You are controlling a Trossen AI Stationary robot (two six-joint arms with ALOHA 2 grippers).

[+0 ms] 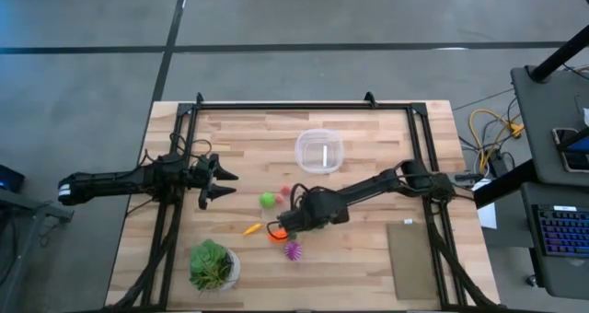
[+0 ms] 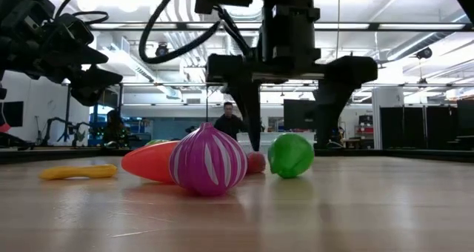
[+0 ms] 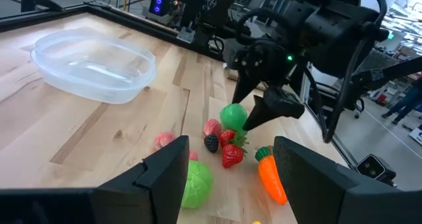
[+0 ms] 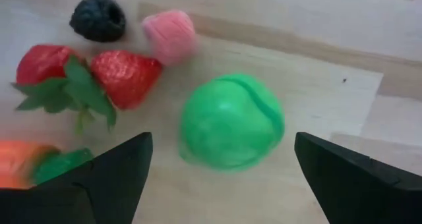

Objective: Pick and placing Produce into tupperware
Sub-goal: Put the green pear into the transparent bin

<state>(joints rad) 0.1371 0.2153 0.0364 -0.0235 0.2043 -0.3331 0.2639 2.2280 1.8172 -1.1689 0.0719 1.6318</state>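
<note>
The table (image 1: 368, 138) is pale wood in planks, smooth with a soft sheen. The container (image 3: 92, 62) is clear, glossy plastic. The green ball (image 4: 231, 122) looks like smooth, shiny plastic, but the strawberries (image 4: 122, 76) look dimpled. The purple ball (image 2: 208, 161) is glossy with pale ribs. The gripper fingers (image 4: 99, 178) are matt black.

The small toys lie crowded in the middle of the wooden table (image 1: 368, 258). The round green toy (image 4: 231, 122) has bare wood on its far side, but two red strawberries (image 4: 99, 76), a black berry (image 4: 97, 18) and a pink piece (image 4: 171, 34) sit close beside it. The right gripper (image 4: 221, 168) hangs open over it. The clear plastic tub (image 1: 319, 151) stands apart with free room all around. The leafy plant in a white pot (image 1: 213, 265) blocks the near corner
</note>
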